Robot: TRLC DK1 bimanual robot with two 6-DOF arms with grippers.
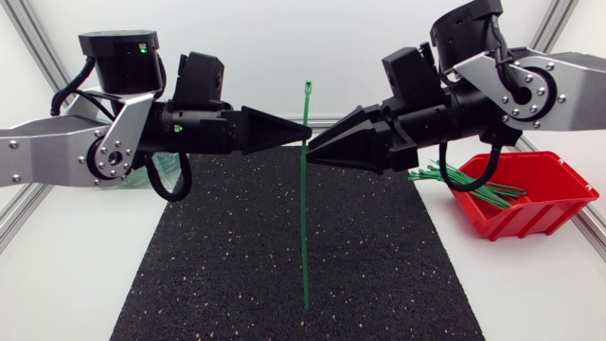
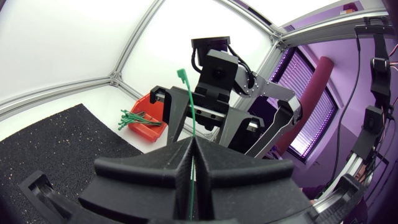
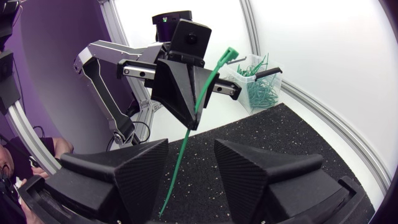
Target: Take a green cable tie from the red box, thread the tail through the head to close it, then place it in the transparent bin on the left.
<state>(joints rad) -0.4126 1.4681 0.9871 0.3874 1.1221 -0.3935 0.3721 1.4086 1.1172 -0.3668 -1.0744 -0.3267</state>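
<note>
A long green cable tie (image 1: 305,218) hangs upright over the middle of the mat, head end up. My left gripper (image 1: 305,131) is shut on it near its upper part; the left wrist view shows the tie (image 2: 191,112) rising from the closed fingertips. My right gripper (image 1: 311,150) faces it from the right, tips just below the left gripper's. It is open, and in the right wrist view the tie (image 3: 205,93) runs down between its spread fingers (image 3: 143,171) without touching both. The red box (image 1: 540,199) holds several more ties (image 1: 469,182).
A black rubber mat (image 1: 284,275) covers the table's middle under both arms. The transparent bin (image 3: 258,87) with several green ties stands at the left, mostly hidden behind my left arm in the head view. The red box (image 2: 149,124) sits at the mat's right edge.
</note>
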